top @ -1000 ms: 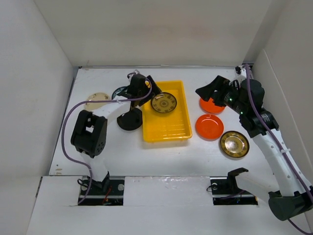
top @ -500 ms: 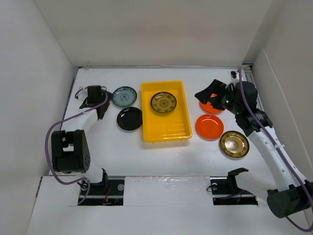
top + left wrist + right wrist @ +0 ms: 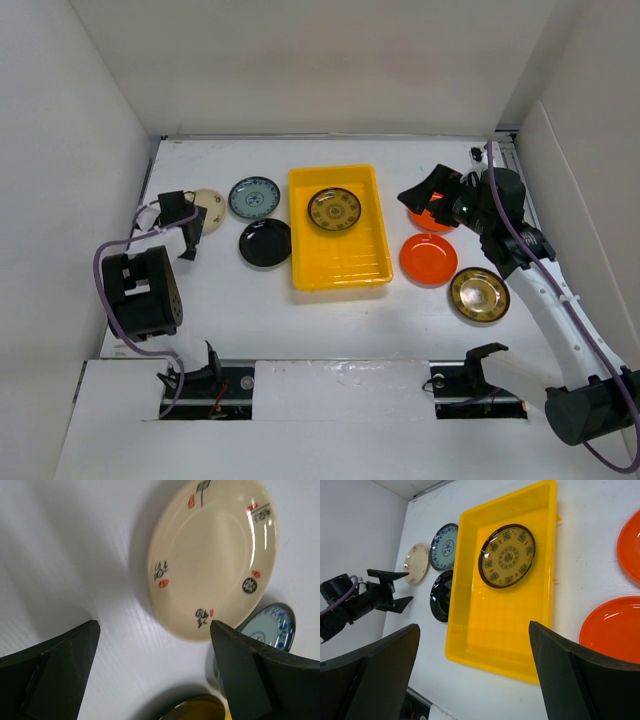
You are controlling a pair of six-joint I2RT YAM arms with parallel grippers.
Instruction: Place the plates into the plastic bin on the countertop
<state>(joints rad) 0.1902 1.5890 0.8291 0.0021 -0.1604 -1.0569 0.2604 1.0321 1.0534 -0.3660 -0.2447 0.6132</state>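
The yellow plastic bin (image 3: 340,262) holds one gold-brown plate (image 3: 334,209). On the countertop to its left lie the cream plate (image 3: 209,199), the teal-blue plate (image 3: 254,196) and the black plate (image 3: 265,242). My left gripper (image 3: 189,232) is open and empty, just near-left of the cream plate (image 3: 215,560). Two orange plates (image 3: 428,258) and a second gold-brown plate (image 3: 479,294) lie right of the bin. My right gripper (image 3: 425,195) is open and empty above the far orange plate (image 3: 432,218), partly hiding it. The lime green plate is out of view.
White walls enclose the countertop on the left, back and right. In the right wrist view the bin (image 3: 510,630), its plate (image 3: 507,555) and the left gripper (image 3: 385,597) show. The teal-blue plate (image 3: 267,625) lies right of the cream one.
My left arm swung away from the bin, left across the countertop, and now sits beside the cream plate. The gold-brown plate stays in the bin. My right arm barely moved.
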